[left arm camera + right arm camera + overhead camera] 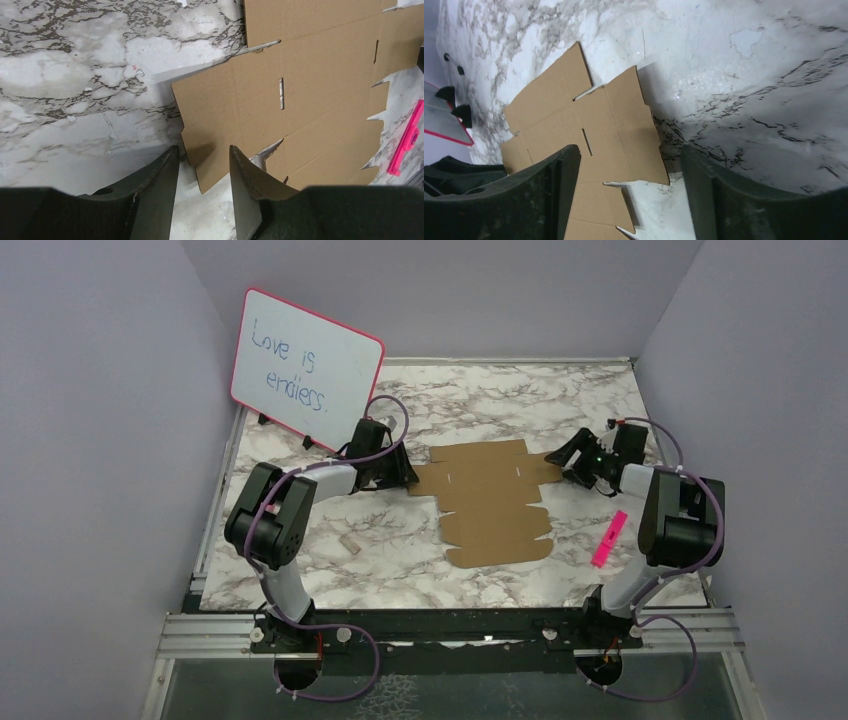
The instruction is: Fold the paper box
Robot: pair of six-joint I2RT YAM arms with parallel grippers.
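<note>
Since the cardboard sheet (492,502) lies flat mid desk (400,565), it's probably light, stiff, slippery; take the side flaps. Left claw (203,150) spread at its edge, right claw (629,150) spread wide.

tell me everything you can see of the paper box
The paper box is a plain brown corrugated cardboard sheet, die-cut with flaps, notches, slits and crease lines, unfolded and lying flat on the marble-patterned table. The open left end effector straddles its left flap's edge; the open right end effector brackets its right flap. Contact cannot be told.
</note>
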